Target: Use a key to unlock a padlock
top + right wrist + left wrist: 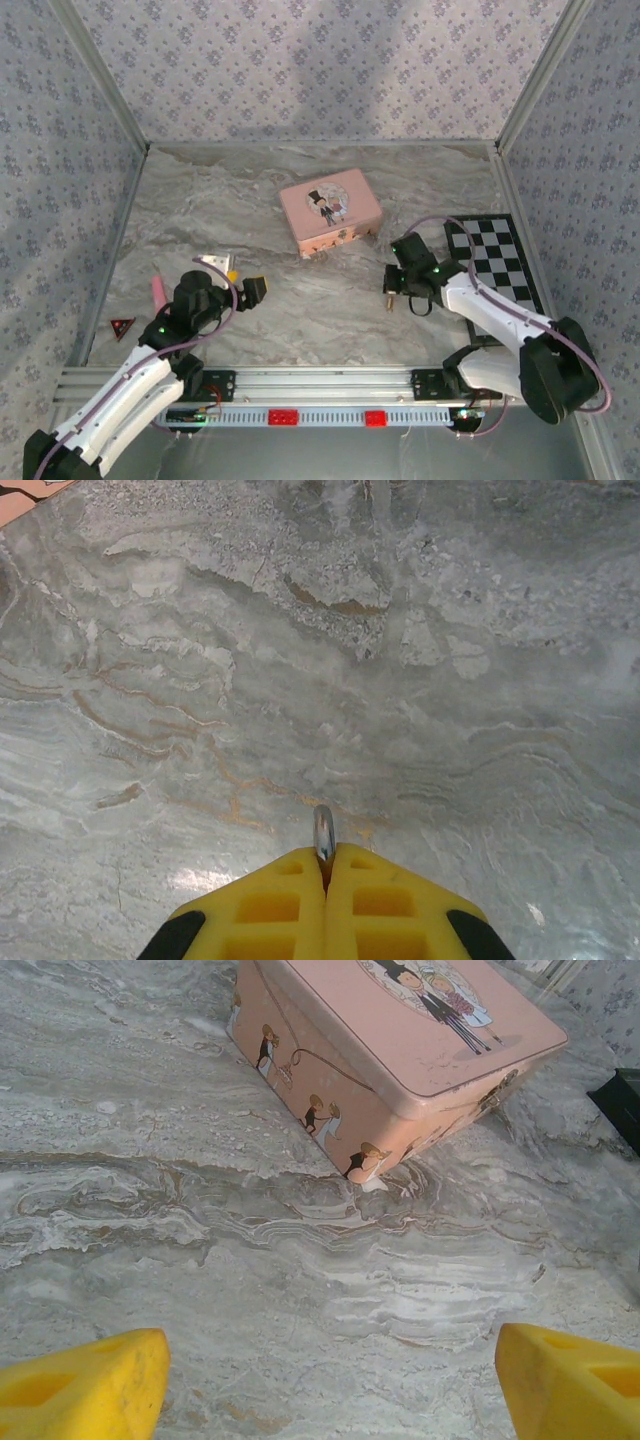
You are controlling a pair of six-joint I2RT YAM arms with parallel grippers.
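At desk (250,200) centre, a bit toward the far edge: pink box (330,212), lid down, sitting skewed to the edges. Padlock (497,1088) looks like the small brassy bit at the clasp on the box's near long side, too small to make out detail.

Left gripper (245,283) hangs over bare desk, near-left of the box. Its yellow fingers (85,1390) are spread wide with nothing between them, facing the box's near-left corner.

Right gripper (390,297) is right of centre, between the box and the checkered mat (495,262) at the right edge, apart from both. Its fingers are pressed together, pinching a thin silvery metal tip (322,832) that pokes out just past them. Cannot tell if it's the key.

Near the left edge: pink stick (158,292), red triangle (122,328), small white piece (213,261), all apart from both grippers.
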